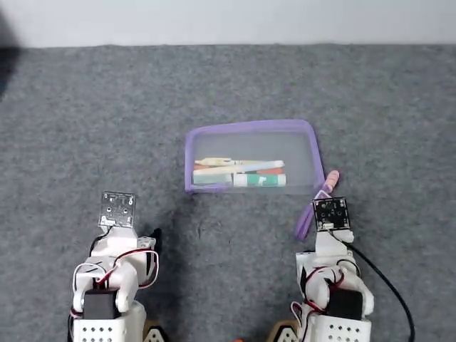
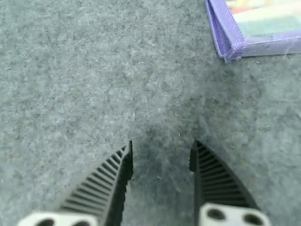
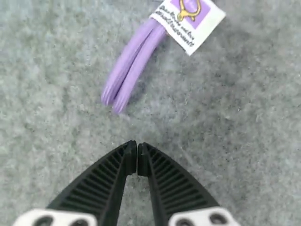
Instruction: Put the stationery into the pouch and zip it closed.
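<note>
The pouch point(image 1: 249, 127) is laid flat mid-counter with the stationery point(image 1: 239, 173) lodged inside and the zip closed, so nothing is judged outstanding. The left pincer point(image 2: 162, 146) is held spread over bare counter. The right pincer point(image 3: 137, 146) is pressed together, empty, near the purple strap point(image 3: 134, 66).

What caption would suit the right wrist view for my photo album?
Right gripper, shut, poised above grey felt, just short of a purple strap and its paper tag.
</note>
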You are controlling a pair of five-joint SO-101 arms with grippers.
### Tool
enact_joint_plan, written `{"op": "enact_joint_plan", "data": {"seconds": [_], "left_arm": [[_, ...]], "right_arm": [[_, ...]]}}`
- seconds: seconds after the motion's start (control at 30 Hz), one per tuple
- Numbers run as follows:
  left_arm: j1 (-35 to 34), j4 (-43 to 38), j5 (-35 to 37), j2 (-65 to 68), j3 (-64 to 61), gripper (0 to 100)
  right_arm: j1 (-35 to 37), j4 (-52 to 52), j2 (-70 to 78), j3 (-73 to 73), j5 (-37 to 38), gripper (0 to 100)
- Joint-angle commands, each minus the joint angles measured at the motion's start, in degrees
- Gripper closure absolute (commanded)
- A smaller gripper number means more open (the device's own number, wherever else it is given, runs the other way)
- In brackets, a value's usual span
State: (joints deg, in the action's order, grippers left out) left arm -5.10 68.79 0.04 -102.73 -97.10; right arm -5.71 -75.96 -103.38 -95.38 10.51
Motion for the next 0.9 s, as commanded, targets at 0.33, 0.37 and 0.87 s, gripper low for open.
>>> {"op": "enact_joint_plan", "data": {"seconds": [0.33,0.37,0.87], "left_arm": [[-3.96,0.26,8.18,0.18,0.57,80],[-4.66,0.35,10.29,0.18,0.57,80],[-5.54,0.35,13.01,0.18,0.57,80]], "right_arm": [[-0.48,1.01,-0.48,-1.05,0.44,99.0],[-0.48,1.01,-0.48,-1.05,0.44,99.0],[-0.48,1.01,-0.48,-1.05,0.44,99.0]]}}
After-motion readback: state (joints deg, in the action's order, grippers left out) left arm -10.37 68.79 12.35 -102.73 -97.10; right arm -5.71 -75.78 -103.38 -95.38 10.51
